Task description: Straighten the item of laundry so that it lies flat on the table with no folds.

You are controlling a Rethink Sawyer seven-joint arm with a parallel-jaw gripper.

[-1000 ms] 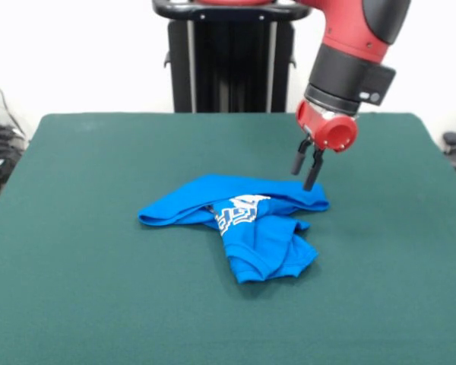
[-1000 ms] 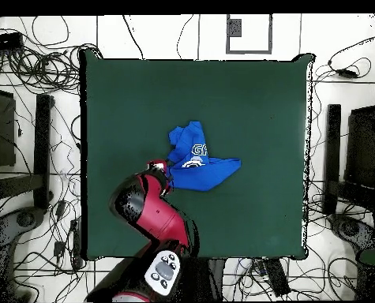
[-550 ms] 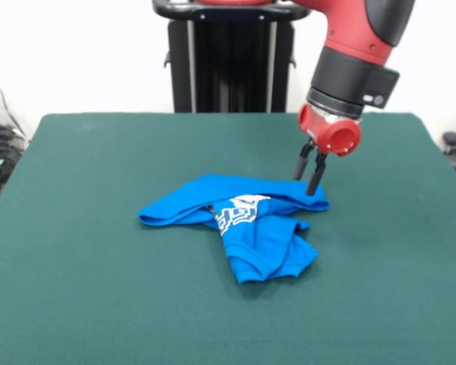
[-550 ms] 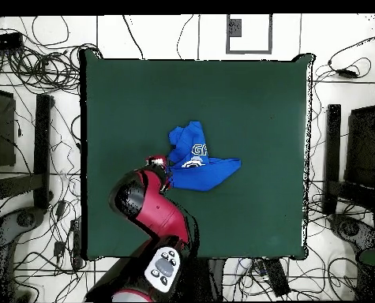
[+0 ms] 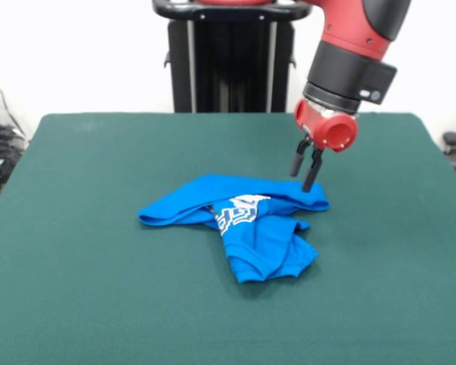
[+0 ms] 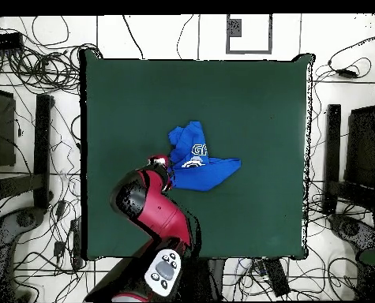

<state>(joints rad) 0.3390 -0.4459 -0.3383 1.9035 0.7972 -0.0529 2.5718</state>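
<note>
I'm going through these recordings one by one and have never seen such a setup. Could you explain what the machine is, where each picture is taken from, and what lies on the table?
The machine is a red and black robot arm ending in a small two-fingered claw. One picture looks across the table at the robot; the other looks straight down from above, with the robot's base at the bottom edge. On the dark green table lies a bright blue garment with white lettering, crumpled and folded over itself, so it is not yet flat. The claw hangs just above the garment's edge, its fingers slightly apart, holding nothing. From above, the claw shows at the end of the arm, beside the garment.
</note>
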